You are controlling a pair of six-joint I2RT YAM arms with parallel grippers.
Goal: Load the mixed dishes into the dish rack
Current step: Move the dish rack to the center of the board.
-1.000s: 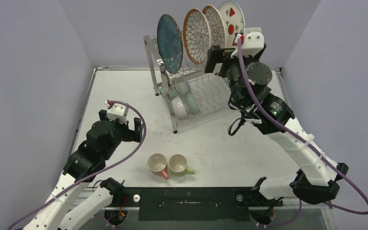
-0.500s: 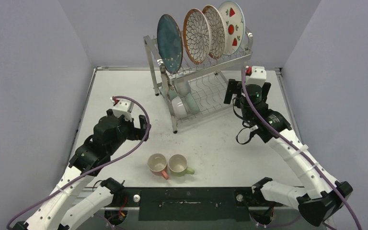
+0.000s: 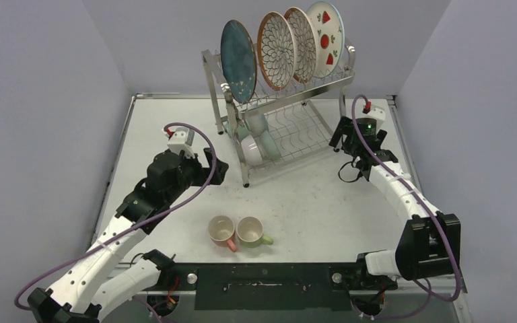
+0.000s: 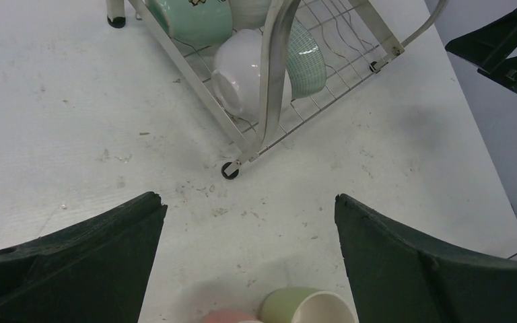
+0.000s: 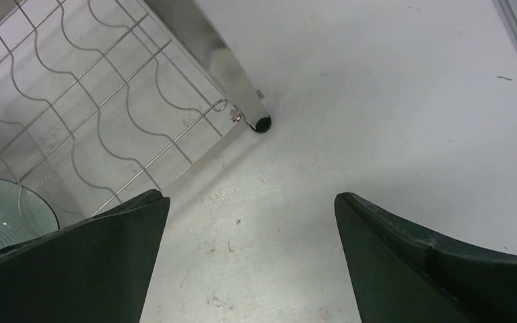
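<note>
The steel dish rack (image 3: 296, 128) stands at the back of the table. Its top tier holds a teal plate (image 3: 237, 60), two brown-rimmed petal plates (image 3: 275, 50) and the strawberry plate (image 3: 326, 30), all on edge. A white bowl (image 4: 239, 74) and mint-green bowls (image 4: 309, 64) lie in the lower tier. The pink mug (image 3: 221, 231) and green mug (image 3: 250, 231) lie side by side on the table near the front. My left gripper (image 3: 213, 165) hovers open left of the rack's front left foot. My right gripper (image 3: 358, 134) is open above bare table by the rack's right foot (image 5: 242, 87).
The table's raised edge (image 3: 397, 128) and the grey side wall lie close to the right of my right gripper. The rack's front left foot (image 4: 229, 169) sits just right of my left gripper (image 4: 249, 202). The right arm's elbow (image 3: 431, 245) stands at the front right.
My right arm has dropped from the rack's top tier beside the strawberry plate to the table right of the rack. The left arm has reached forward and right toward the rack.
</note>
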